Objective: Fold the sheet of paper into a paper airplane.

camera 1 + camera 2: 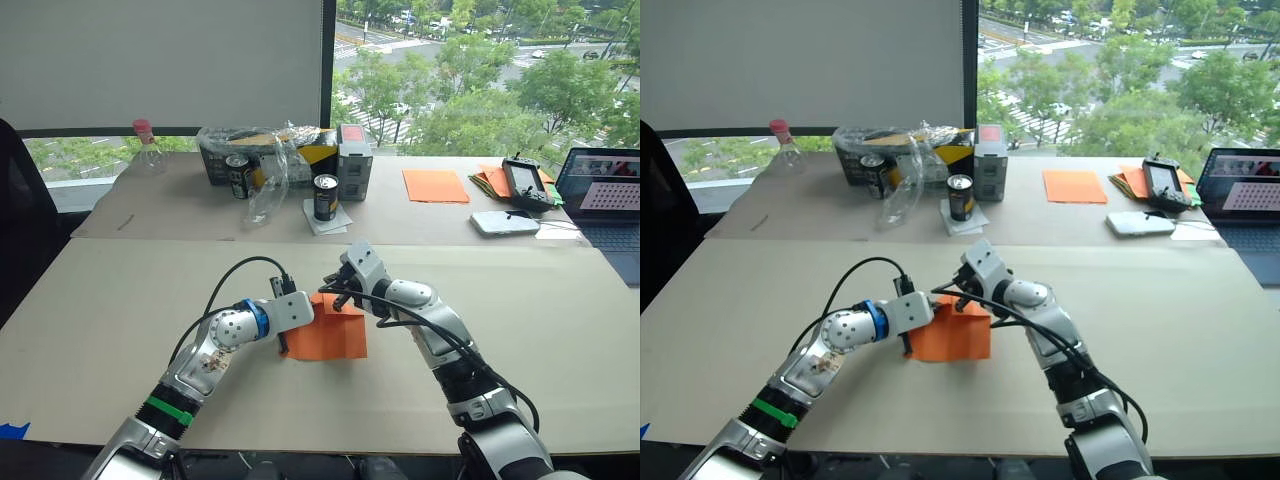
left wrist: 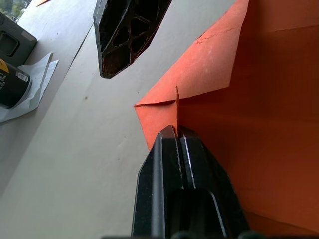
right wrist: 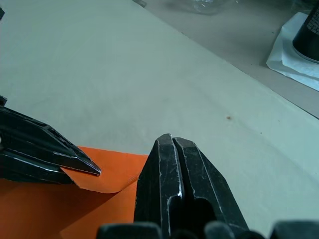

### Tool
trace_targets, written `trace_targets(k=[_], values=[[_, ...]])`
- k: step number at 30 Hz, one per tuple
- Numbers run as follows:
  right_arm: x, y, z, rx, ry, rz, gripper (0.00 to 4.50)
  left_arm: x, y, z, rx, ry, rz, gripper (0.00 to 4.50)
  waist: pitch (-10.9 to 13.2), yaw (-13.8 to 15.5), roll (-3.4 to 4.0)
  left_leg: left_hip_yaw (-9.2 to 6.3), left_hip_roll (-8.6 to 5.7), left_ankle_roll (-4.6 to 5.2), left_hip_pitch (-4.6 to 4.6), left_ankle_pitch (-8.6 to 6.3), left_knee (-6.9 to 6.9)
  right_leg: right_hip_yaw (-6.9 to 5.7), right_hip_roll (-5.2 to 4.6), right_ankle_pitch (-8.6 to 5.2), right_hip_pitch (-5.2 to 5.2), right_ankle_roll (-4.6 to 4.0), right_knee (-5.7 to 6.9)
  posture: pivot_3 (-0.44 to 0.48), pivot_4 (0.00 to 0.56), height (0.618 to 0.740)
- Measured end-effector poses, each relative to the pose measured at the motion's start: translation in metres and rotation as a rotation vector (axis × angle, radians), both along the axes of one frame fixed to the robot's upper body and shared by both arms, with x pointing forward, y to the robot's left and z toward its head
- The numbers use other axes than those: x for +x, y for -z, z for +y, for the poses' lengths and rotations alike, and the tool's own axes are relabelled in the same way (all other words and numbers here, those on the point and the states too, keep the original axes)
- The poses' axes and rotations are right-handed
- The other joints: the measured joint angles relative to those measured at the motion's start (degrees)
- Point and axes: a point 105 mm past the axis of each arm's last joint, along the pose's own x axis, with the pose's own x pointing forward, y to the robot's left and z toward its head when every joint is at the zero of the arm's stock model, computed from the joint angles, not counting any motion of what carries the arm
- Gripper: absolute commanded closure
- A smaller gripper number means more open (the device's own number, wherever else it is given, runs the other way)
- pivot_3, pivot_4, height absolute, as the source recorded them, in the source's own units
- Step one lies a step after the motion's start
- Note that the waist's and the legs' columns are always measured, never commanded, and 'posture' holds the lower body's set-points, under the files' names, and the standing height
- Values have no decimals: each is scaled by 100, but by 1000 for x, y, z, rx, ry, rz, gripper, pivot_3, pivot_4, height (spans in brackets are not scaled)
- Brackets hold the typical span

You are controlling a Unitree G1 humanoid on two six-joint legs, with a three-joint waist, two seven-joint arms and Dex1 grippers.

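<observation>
Right now the left gripper (image 2: pixel 177 134) has its fingers pinched tight on a thin raised edge of the sheet of paper (image 1: pixel 330 335), at the sheet's left side. The right gripper (image 3: pixel 172 142) also has fingers pressed together, tips in the air just off the far edge by a folded-over corner; it's got no paper between them and isn't pressing. Sheet lies near the middle of the table (image 1: pixel 120 330), between the two arms, w/ one corner flap turned in.

Risks, as I judge them: thin paper + a closed pinch pulling away = tear at the crease. If the left hand drags sideways, the sheet slides on the smooth table and the fold goes crooked. Pinched edge may crumple instead of creasing clean.
</observation>
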Motion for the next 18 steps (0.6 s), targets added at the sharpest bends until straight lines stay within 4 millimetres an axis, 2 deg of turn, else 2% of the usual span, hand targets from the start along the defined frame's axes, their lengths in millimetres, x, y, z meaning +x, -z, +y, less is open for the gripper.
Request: trace_targets(k=[12, 17, 18], values=[[-2, 23, 6, -46, -73, 58, 4500, -1, 0, 0, 31, -2, -19, 4470, -4, -20, 7, 0, 1, 0, 6, 0, 0, 0, 1, 0, 1, 0, 7, 0, 150, 730], [2, 24, 7, -66, -87, 49, 4500, -2, 0, 2, 24, -12, -10, 4470, -4, -32, 7, 0, 1, 0, 7, 0, 0, 0, 1, 0, 0, 0, 7, 0, 150, 730], [3, 24, 6, -69, -88, 45, 4500, -2, 0, 2, 16, -20, -3, 4224, -4, -33, 7, 0, 2, 1, 6, 0, 0, 0, 1, 0, 0, 0, 7, 0, 150, 730]])
